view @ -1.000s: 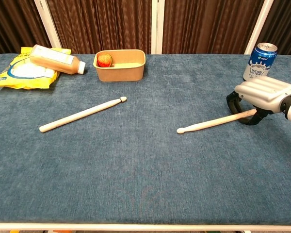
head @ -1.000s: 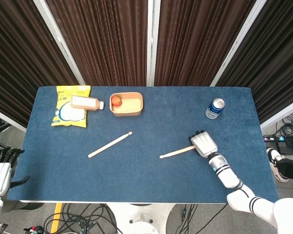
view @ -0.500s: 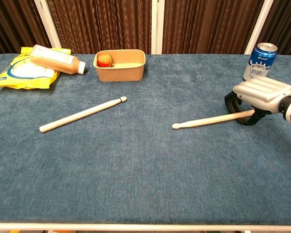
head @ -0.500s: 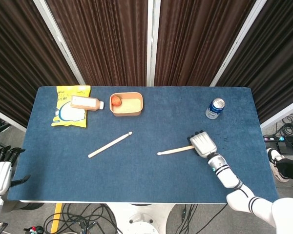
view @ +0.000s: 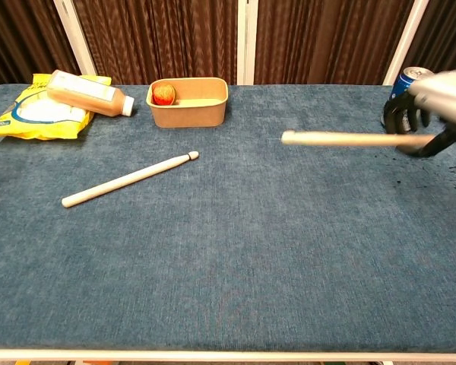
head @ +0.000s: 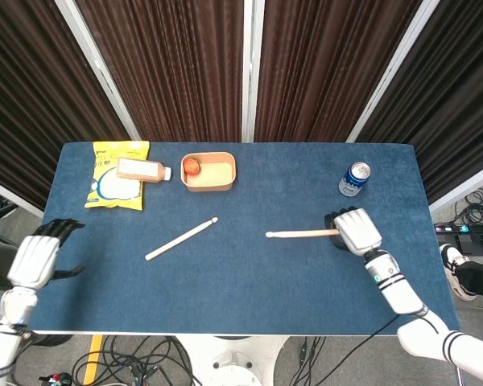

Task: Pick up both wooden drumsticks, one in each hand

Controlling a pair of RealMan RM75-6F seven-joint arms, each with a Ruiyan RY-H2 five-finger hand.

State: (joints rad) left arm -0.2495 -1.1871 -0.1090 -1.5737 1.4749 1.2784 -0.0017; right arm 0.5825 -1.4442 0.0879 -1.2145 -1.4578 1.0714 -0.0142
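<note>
Now one drumstick is up, one left.
Our right hand grips its drumstick; our left hand, spread empty, should clasp the light, stiff second drumstick at center-left.

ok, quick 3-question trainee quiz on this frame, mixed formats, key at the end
1. True or false: both drumsticks are off the table.
2. Multiple choice: what lies in the tan tray? A) a soda can B) a small red fruit C) a bottle
3. Fill in: the left hand is near the table's left edge, holding ____.

Key
1. False. The right hand holds one drumstick raised and about level; the other drumstick lies on the blue table.
2. B. The red fruit sits at the tray's left end; the can stands apart near the right hand, and the bottle rests on the yellow bag.
3. nothing.
</note>
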